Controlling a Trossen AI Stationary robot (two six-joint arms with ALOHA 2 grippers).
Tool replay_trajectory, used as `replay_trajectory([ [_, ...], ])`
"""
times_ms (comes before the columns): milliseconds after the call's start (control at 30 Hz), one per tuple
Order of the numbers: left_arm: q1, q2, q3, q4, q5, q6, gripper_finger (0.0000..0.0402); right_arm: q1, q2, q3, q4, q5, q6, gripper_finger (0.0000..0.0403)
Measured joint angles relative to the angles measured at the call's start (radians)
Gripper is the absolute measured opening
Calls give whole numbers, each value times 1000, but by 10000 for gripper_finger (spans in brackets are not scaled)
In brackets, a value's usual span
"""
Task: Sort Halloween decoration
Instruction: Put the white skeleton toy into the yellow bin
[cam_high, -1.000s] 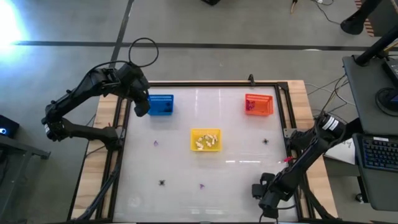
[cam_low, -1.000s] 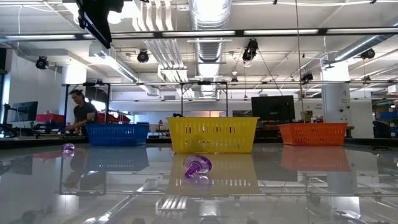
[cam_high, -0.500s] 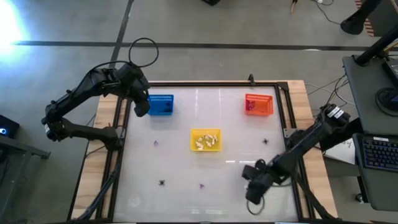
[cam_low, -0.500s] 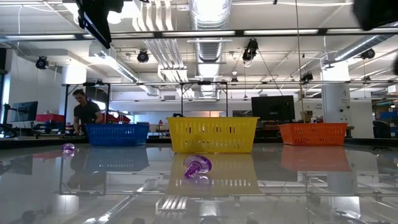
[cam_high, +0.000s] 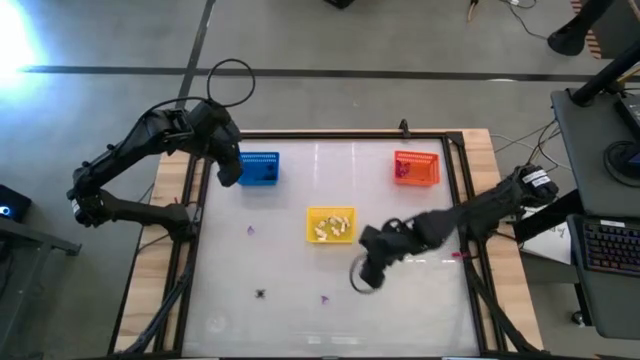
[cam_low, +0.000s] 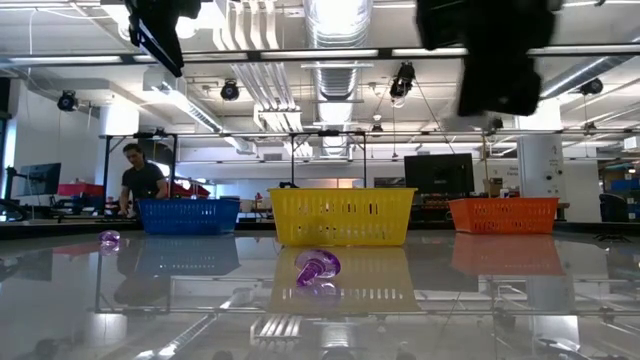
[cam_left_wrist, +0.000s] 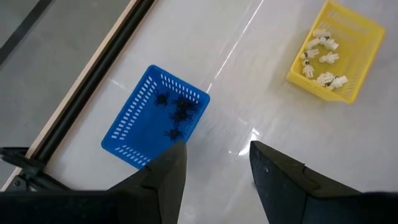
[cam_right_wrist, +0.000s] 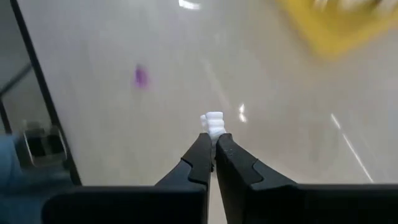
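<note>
I can read no writing or label on anything here. My right gripper (cam_right_wrist: 212, 144) is pinched shut on a small white trinket (cam_right_wrist: 213, 122), which sticks out just past the fingertips; the gripper hangs over the table (cam_high: 300, 310) just beside the yellow basket (cam_high: 330, 224), on its near right corner. A purple trinket (cam_high: 324, 298) lies near that gripper, toward the front edge, and a black spidery trinket (cam_high: 261, 294) lies further along the same way, well apart. A second purple piece (cam_high: 249, 230) sits on the far side of the yellow basket from my right gripper. White trinkets (cam_left_wrist: 321, 60) fill the yellow basket.

My left gripper (cam_left_wrist: 214, 163) waits with fingers spread, beside the blue basket (cam_left_wrist: 155, 116), whose black spidery pieces (cam_left_wrist: 176, 113) lie just ahead of the fingertips. The orange basket (cam_high: 416, 167) sits near the table's back right corner. The glossy table around my right gripper is mostly open toward the front rail.
</note>
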Motion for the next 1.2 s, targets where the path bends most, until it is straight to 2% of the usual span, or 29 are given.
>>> replay_trajectory([
  [233, 0, 2, -1, 3, -3, 54, 160, -165, 51, 90, 77, 3, -144, 11],
  [533, 0, 5, -15, 3, -3, 98, 160, -270, 183, 181, 78, -5, -227, 12],
  [900, 0, 25, -68, 3, -3, 139, 160, -333, 312, 232, 70, -9, -270, 12],
  [1200, 0, 56, -39, 3, -4, 209, 160, -347, 349, 246, 69, -8, -251, 13],
])
